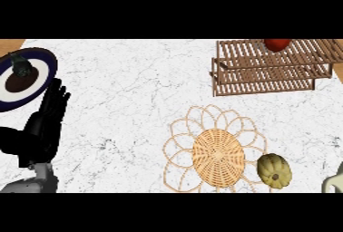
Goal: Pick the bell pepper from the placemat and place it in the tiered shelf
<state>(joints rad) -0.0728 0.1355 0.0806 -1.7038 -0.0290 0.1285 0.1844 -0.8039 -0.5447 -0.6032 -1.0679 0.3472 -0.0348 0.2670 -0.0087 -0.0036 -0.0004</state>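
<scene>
One hand only in view: left hand (47, 115) at the left edge of the marble bench (127, 86), fingers straight and together, resting upright beside a blue-rimmed plate (36, 84); right hand nowhere visible, only a pale sliver of some other object at the lower right corner. Red bell pepper (276, 44) already off the woven placemat (216, 156), sitting on the top tier of the wooden tiered shelf (268, 68), near the far edge and partly cut by the frame. Likely risk: rolling across the slats toward the back edge and off, since nothing visibly stops it there. Long axis and stem direction impossible to judge, too little showing. Yellowish ribbed squash (274, 170) touching the placemat's right rim, well apart from the shelf.
</scene>
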